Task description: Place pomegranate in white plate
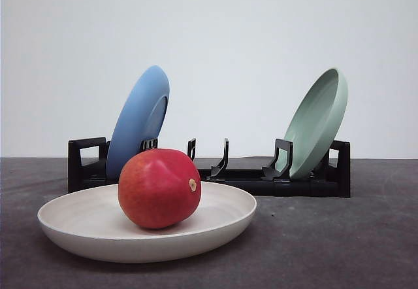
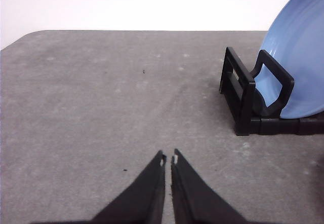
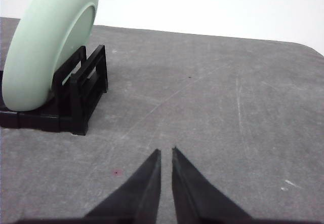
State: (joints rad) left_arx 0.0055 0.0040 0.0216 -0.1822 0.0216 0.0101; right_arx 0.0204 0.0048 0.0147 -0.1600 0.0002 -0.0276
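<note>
**A:** Up front, the pomegranate is seen resting inside the white plate, tan stem spot turned right. Looks like the job's been done, tbh. Behind it, a blue plate and a pale green plate are propped on edge in a black rack, presumably kept upright by its slots.

**B:** Left wrist view: the left gripper is nearly closed, nothing held, parked over bare grey surface near the rack's end.

**A:** Same on the right wrist: right gripper almost shut, nothing gripped, well clear of the rack.
</note>
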